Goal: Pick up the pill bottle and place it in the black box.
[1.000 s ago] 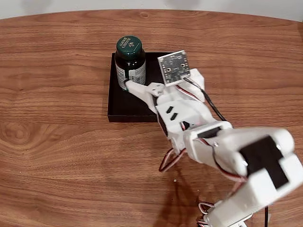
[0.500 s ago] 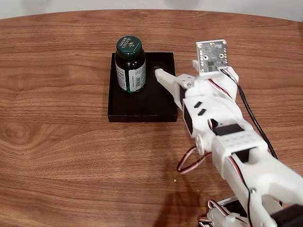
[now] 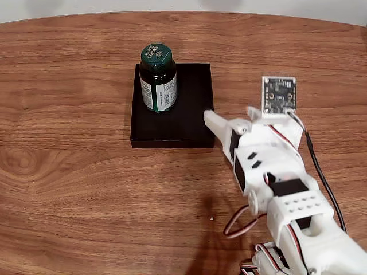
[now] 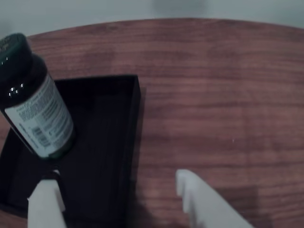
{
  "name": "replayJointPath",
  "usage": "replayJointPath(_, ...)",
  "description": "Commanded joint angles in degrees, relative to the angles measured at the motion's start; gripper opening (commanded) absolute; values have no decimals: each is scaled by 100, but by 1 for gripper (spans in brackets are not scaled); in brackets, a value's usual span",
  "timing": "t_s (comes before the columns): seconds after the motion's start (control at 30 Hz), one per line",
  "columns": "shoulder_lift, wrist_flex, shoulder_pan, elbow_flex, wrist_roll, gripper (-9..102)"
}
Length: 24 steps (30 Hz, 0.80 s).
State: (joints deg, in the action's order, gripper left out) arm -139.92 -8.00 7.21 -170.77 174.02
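One pill bottle [image 3: 157, 80] stands upright in the black box [image 3: 189, 109]; claw [image 4: 118, 194] spread, empty, straddling its right wall.

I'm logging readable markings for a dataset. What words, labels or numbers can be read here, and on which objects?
Round green embossed cap of the dark green pill bottle: raised lettering, too small to read.
White printed label on the bottle: lines of print and a barcode, too blurred to read.
Shallow matte black box: no text.

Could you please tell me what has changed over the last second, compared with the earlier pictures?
The gripper drew back from the pill bottle toward the lower right of the fixed view, still open past the black box's edge. Bottle and box stayed put, the bottle upright inside.
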Motion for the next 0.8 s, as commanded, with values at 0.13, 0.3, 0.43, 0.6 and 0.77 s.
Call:
replayJointPath(0.13,-791,729,-343,-202,-642,25)
replayJointPath(0.3,-1336,2065,-413,-220,-1160,22)
replayJointPath(0.43,-1986,3226,-360,-255,-1582,15)
replayJointPath(0.6,-2637,4456,-387,-272,-2153,10)
replayJointPath(0.77,-3243,5484,-483,-281,-2566,8)
